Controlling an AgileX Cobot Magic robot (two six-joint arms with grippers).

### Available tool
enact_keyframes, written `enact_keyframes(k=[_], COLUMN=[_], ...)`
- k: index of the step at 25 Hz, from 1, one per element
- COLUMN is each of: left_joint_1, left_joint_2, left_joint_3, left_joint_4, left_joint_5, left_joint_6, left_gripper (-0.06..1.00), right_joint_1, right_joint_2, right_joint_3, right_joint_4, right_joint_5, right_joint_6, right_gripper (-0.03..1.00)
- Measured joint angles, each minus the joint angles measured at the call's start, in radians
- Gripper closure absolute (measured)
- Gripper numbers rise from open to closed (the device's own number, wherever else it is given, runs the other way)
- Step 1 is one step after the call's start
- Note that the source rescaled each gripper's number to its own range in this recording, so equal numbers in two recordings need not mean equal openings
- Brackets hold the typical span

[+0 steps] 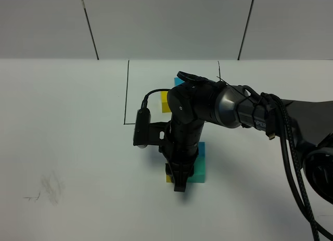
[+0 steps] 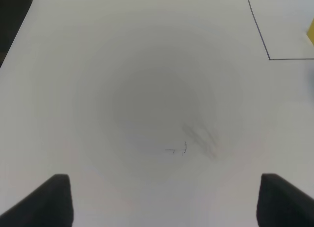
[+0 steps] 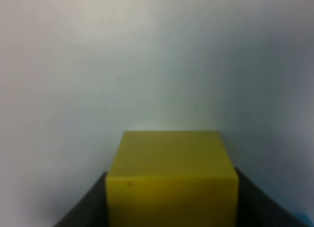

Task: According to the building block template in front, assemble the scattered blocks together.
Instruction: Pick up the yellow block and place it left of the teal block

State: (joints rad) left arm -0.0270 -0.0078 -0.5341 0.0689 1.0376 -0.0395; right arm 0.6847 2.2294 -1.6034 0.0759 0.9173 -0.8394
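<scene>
My right gripper [image 1: 178,182] reaches across the middle and points down, shut on the yellow cube [image 3: 171,188]. In the exterior view only a sliver of that yellow cube [image 1: 169,177] shows, low by the table. Just to its right lies a teal-green cube [image 1: 201,172]. A bluer patch [image 1: 202,148] behind it may be the sky blue cube, mostly hidden by the arm. At the back, the template [image 1: 165,102] shows a yellow part and a blue part [image 1: 178,80]; the arm covers the rest. My left gripper [image 2: 167,207] is open over bare table.
A thin black rectangle outline [image 1: 126,95] is drawn on the white table around the template. A faint scuff mark [image 1: 49,186] lies at the front left. The right arm's cables [image 1: 291,163] hang at the right edge.
</scene>
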Motion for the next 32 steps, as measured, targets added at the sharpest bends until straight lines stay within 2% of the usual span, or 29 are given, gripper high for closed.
enact_keyframes(k=[15,18,27,32], left_joint_1=[0.0,0.0,0.0,0.0], left_joint_2=[0.0,0.0,0.0,0.0], left_joint_3=[0.0,0.0,0.0,0.0], left_joint_4=[0.0,0.0,0.0,0.0], left_joint_5=[0.0,0.0,0.0,0.0], left_joint_6=[0.001,0.001,0.001,0.001], left_gripper=[0.24,0.24,0.24,0.24], right_joint_1=[-0.002,-0.002,-0.002,-0.001], right_joint_2=[-0.037,-0.037,-0.069,-0.149], right_joint_3=[0.011,0.011,0.011,0.011], right_joint_4=[-0.013,-0.01,-0.008,-0.011], right_joint_5=[-0.013,-0.007,0.005,0.01], right_joint_6=[0.001,0.001,0.019,0.066], right_gripper=[0.63,0.54,0.1,-0.01])
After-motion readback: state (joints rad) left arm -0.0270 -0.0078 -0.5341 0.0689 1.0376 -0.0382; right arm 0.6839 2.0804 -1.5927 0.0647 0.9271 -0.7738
